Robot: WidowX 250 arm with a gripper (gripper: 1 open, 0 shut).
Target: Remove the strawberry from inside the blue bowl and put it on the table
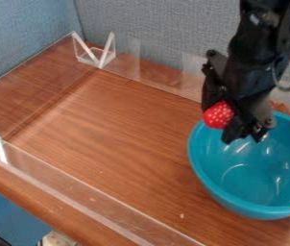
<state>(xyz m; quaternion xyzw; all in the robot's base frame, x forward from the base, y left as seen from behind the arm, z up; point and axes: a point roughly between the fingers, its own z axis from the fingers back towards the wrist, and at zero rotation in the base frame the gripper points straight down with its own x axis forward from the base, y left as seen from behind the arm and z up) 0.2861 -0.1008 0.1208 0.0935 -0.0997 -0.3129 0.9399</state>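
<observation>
The small red strawberry (218,116) hangs in the air just above the left rim of the blue bowl (251,178). My black gripper (226,118) comes down from the upper right and is shut on the strawberry, holding it clear of the bowl's glossy inside. The bowl sits at the right end of the reddish-brown wooden table (96,125). Nothing else shows inside the bowl.
Low clear acrylic walls (58,197) run along the table's edges, with a clear corner bracket (94,50) at the back left. A grey-blue fabric wall stands behind. The bowl's right side is cut off by the frame edge.
</observation>
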